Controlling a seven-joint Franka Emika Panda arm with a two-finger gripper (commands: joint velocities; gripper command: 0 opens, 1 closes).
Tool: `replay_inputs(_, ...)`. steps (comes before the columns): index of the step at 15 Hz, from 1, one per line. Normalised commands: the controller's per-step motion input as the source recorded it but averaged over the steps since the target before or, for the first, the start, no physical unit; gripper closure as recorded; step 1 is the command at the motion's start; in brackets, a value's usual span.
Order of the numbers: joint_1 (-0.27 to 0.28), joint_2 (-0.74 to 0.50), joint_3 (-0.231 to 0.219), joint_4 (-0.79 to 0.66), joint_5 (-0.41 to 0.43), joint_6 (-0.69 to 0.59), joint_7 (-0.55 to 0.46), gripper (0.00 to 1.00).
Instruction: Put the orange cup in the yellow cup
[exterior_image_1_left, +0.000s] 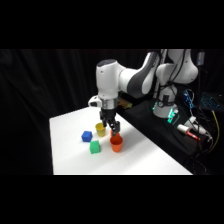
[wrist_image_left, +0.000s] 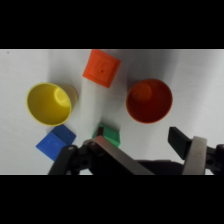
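Above the cluster of cups and blocks, the gripper (wrist_image_left: 145, 150) hangs with its fingers spread apart, holding nothing.

Nearest it stands the orange cup (wrist_image_left: 149, 101) upright on the white table (exterior_image_1_left: 150, 160), with the green block (wrist_image_left: 108, 134) beside; farther off sit the yellow cup (wrist_image_left: 48, 103), blue block (wrist_image_left: 56, 142) and red-orange block (wrist_image_left: 101, 68).

A white table (exterior_image_1_left: 75, 160) carries three small blocks, well in from its edges, nearer the far edge than the near one. The blue block (exterior_image_1_left: 87, 135) sits toward the left edge, with the green block (exterior_image_1_left: 95, 147) just beside it on the side of the near edge. In the wrist view a red-orange block (wrist_image_left: 101, 68) lies apart from both. Off the table's right edge, cables (exterior_image_1_left: 192, 102) lie in a tangle.
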Motion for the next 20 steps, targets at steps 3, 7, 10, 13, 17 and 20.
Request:
replay_inputs(3, 0.039, 0.02, -0.002, -0.14, -0.071, 0.3, 0.13, 0.0)
replay_inputs(7, 0.045, 0.01, -0.02, -0.11, -0.093, 0.27, 0.14, 0.0)
replay_inputs(10, 0.045, 0.04, -0.046, -0.09, -0.104, 0.26, 0.14, 0.0)
replay_inputs(13, 0.037, 0.04, -0.063, -0.08, -0.102, 0.24, 0.12, 0.0)
replay_inputs(17, 0.018, 0.04, -0.049, -0.09, -0.07, 0.23, 0.08, 0.0)
replay_inputs(20, 0.003, 0.05, -0.017, -0.05, -0.031, 0.2, 0.04, 0.0)
